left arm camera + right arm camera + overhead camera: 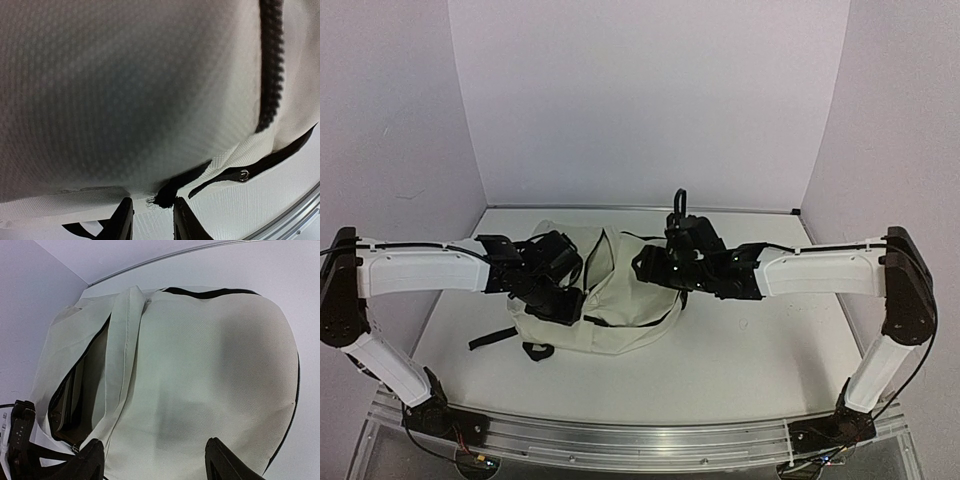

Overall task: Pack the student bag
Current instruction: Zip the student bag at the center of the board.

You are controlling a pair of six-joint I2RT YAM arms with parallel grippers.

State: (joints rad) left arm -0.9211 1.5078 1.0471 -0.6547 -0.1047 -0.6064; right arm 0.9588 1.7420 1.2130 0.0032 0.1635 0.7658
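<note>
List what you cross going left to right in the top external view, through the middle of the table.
left arm → left gripper → exposed middle of the student bag → right gripper → right arm. Each gripper overlaps one end of the bag, so only the bag's bare middle is placed.

The white bench [750,370] carries one thing directly: the student bag [620,300], a cream backpack lying flat, its zippered opening gaping. Bare bench surface shows to the right of the bag and in front of it. A black strap [492,340] trails from the bag's near left corner onto the bench. A metal rail [640,435] runs along the edge in front of the bag.
</note>
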